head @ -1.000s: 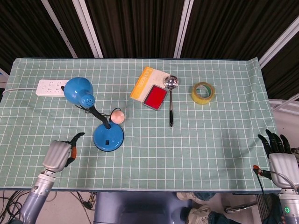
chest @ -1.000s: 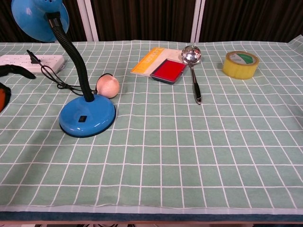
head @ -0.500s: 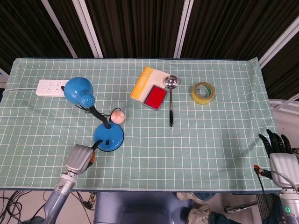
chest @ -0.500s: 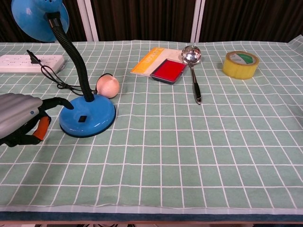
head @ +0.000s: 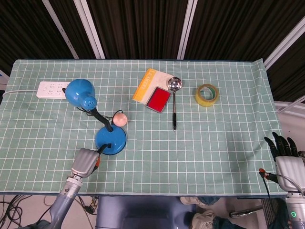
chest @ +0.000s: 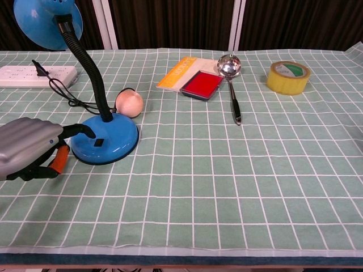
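Left robot hand [chest: 28,148], holding nothing, fingertip above the blue lamp [chest: 105,141] base, peach ball [chest: 129,103] just behind.

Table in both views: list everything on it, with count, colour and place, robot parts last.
lamp: 1, blue, left, plugged into strip
power strip: 1, white, far left
ball: 1, peach, behind lamp base
booklet: 1, yellow-white, far centre
red pad: 1, red, on booklet
ladle: 1, steel, right of pad
tape: 1, yellow, far right
cloth: 1, green checked
left hand: finger above lamp base
right hand: at cloth's right edge, fingers apart
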You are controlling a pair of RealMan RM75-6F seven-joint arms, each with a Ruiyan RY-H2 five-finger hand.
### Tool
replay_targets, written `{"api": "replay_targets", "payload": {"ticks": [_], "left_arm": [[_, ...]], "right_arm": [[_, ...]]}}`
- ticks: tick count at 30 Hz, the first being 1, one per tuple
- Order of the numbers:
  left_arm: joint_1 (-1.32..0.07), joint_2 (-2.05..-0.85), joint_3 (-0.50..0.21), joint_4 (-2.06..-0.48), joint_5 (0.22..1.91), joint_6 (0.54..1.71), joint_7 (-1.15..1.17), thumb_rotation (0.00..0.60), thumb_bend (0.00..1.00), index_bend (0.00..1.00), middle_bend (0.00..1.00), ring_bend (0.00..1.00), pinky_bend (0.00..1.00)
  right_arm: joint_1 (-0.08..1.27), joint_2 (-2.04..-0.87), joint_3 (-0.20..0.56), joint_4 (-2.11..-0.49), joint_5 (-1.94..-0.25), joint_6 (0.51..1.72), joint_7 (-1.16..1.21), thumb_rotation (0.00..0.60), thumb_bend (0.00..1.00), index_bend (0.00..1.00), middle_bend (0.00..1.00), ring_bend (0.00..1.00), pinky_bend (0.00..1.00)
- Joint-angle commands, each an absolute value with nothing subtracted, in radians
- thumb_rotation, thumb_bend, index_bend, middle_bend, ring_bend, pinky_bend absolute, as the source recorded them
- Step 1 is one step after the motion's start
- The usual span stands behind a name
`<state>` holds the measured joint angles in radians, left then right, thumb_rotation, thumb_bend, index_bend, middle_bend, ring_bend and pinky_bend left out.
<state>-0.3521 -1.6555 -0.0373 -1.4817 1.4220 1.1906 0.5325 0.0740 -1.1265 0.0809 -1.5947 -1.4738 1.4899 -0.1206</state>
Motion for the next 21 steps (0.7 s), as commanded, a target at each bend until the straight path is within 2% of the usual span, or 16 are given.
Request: {"api": "replay_targets", "payload": {"ticks": [1,21], "left_arm": [[-0.354,-1.657,-0.037,-1.482,1.415,1.187,0.539,0.6,0.83,0.22,0.76,0.76,0.8],[-0.364,-1.672,-0.023,-1.469,1.391,1.177,0.574,0.6,0.83,0.26,0.77,0.76,0.8]], "right_arm": [[0.074,-1.127,0.081,-1.595,-1.474,1.49,-0.121,0.6,0.17,0.13,0.04,0.08,0.0],[0.074,-1.129,0.082,-1.595,-1.473,1.493,-0.124,0.6,0.17,0.13,0.04,0.08,0.0]]}}
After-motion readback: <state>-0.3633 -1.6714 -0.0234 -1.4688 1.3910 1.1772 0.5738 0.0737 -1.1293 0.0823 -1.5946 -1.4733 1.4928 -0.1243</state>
